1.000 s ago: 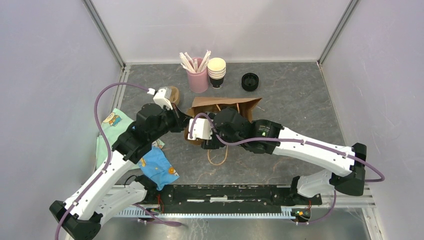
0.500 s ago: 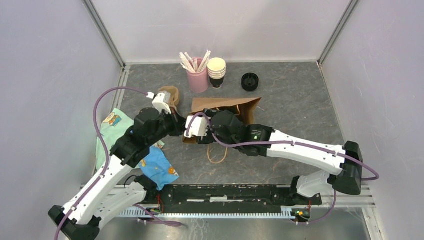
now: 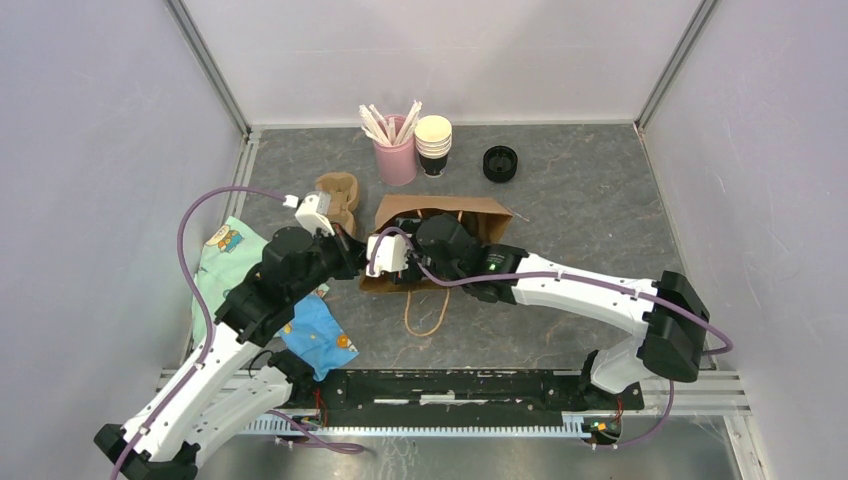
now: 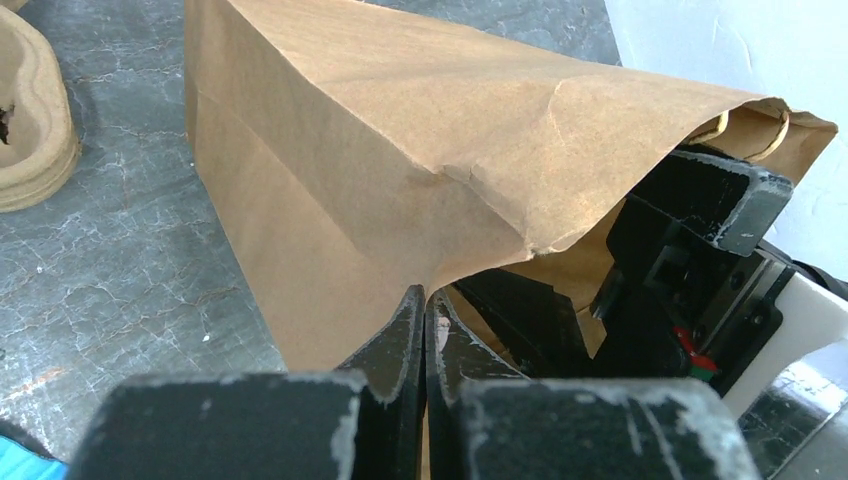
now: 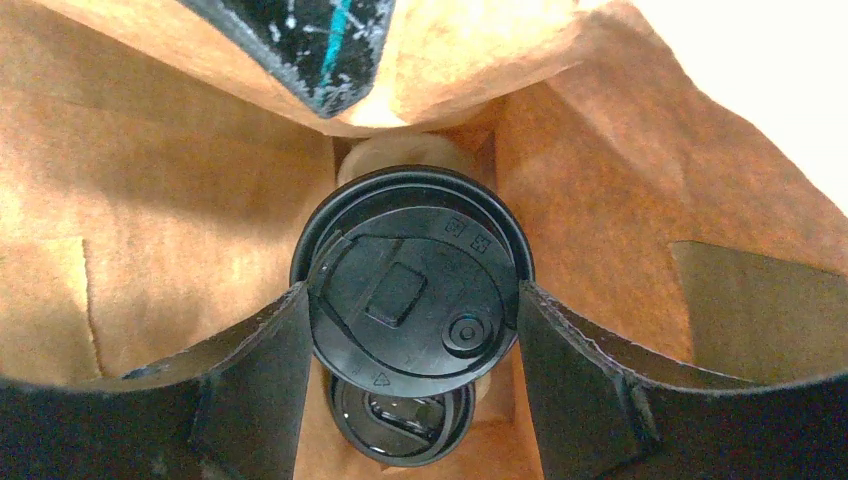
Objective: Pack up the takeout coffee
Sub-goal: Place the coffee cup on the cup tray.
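The takeout coffee (image 5: 412,275), a black cup under a round black lid, hangs inside the brown paper bag (image 3: 445,212). My right gripper (image 5: 412,300) is shut on it, one finger against each side of the lid. A second black lid (image 5: 400,425) shows lower down in the bag. My left gripper (image 4: 424,298) is shut on the bag's rim (image 4: 470,265) and holds the mouth apart. In the top view the bag and my right wrist hide the coffee.
A pink cup of stirrers (image 3: 396,150), a stack of lidless cups (image 3: 434,145) and a stack of black lids (image 3: 500,163) stand at the back. A cardboard cup carrier (image 3: 338,190) lies left of the bag. Blue and green cloths (image 3: 315,335) lie by my left arm.
The bag, its handle and both arms have shifted a little to the left. Both grips are unchanged.
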